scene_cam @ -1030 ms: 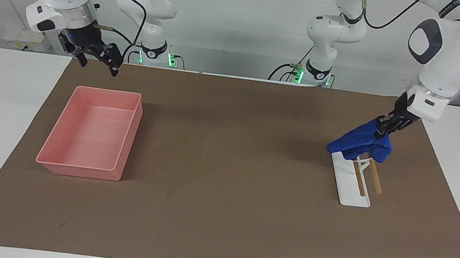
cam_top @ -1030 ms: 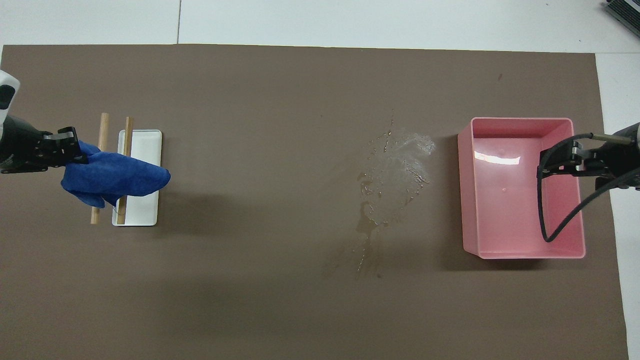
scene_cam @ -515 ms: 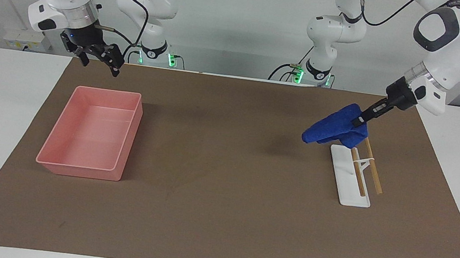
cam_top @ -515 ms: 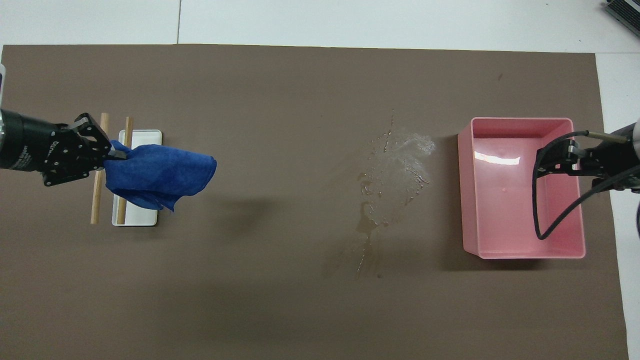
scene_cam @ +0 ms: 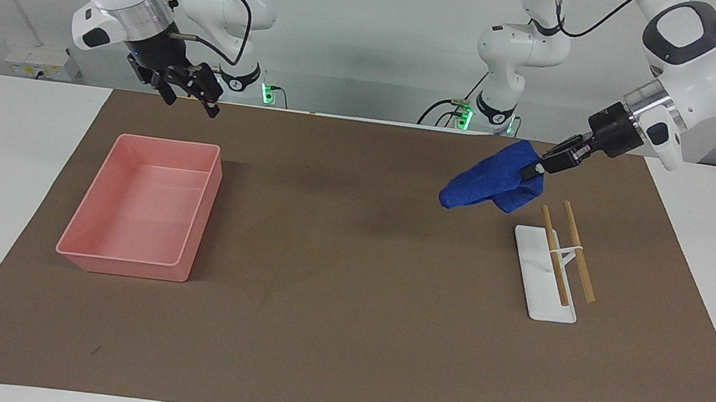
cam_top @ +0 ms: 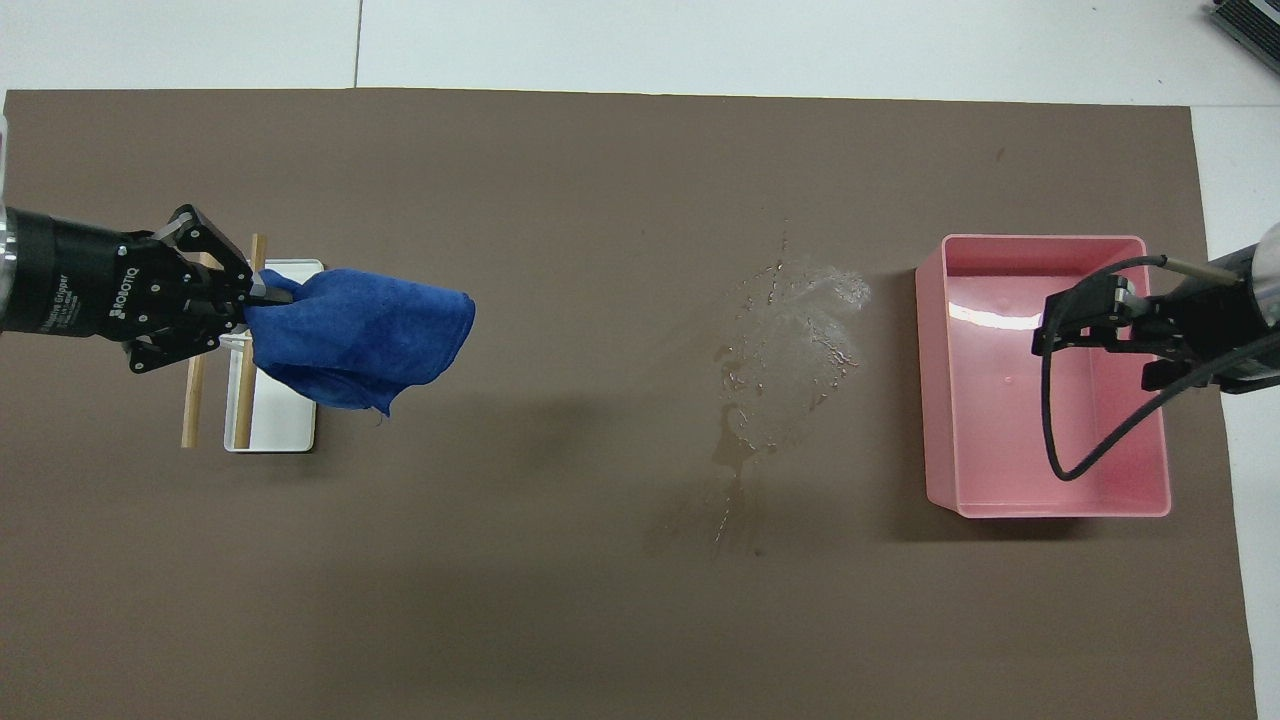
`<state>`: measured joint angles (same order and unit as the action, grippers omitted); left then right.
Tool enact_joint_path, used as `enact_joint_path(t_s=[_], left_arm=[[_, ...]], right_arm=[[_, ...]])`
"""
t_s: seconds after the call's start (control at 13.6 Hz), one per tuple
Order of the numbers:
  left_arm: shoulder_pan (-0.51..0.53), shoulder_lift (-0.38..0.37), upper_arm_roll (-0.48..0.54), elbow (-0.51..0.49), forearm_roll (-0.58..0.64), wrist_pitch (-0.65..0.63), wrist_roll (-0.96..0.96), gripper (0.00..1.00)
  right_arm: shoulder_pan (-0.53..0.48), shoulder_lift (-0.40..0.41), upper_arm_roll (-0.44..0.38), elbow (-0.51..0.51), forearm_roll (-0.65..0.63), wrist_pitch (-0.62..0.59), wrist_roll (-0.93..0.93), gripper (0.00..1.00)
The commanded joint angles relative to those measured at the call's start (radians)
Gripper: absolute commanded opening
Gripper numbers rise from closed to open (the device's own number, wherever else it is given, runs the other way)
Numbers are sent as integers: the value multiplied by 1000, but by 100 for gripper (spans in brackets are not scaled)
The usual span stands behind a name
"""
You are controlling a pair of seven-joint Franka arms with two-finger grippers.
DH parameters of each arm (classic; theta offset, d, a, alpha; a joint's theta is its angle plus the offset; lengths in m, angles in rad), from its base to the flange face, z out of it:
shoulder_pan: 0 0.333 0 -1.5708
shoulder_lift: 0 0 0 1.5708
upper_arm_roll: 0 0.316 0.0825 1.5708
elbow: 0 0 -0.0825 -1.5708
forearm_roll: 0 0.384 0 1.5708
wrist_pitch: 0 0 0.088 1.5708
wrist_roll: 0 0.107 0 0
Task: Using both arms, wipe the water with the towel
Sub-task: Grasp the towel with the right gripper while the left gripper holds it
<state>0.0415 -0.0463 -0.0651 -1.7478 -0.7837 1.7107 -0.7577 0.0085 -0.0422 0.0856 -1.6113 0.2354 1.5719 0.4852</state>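
Observation:
The blue towel (scene_cam: 491, 177) (cam_top: 365, 335) hangs bunched in the air, pinched at one corner by my left gripper (scene_cam: 532, 169) (cam_top: 262, 292), which is shut on it. It is over the mat just beside the white rack, toward the table's middle, and touches nothing. The water (cam_top: 790, 340) is a glistening puddle on the brown mat between the towel and the pink tray. My right gripper (scene_cam: 191, 98) (cam_top: 1095, 345) is open and holds nothing, raised high over the pink tray.
The pink tray (scene_cam: 128, 262) (cam_top: 1040, 508) sits at the right arm's end of the mat. A white rack (scene_cam: 544, 288) (cam_top: 280, 420) with two wooden sticks (scene_cam: 578, 252) lies at the left arm's end. A black cable loops under the right wrist.
The left gripper has lifted the towel off the rack and carried it toward the table's middle. The right gripper has shifted a little toward the middle too, staying open.

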Motion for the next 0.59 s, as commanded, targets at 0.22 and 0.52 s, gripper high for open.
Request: enact_joint_path(t_s=[0.22, 0.52], left_arm=[[-8, -40, -90, -16, -106, 81, -130, 0], [-73, -53, -131, -58, -126, 216, -176, 0]], right_arm=[[86, -19, 5, -33, 180, 109, 232, 100], [194, -11, 5, -35, 249, 189, 577, 99]])
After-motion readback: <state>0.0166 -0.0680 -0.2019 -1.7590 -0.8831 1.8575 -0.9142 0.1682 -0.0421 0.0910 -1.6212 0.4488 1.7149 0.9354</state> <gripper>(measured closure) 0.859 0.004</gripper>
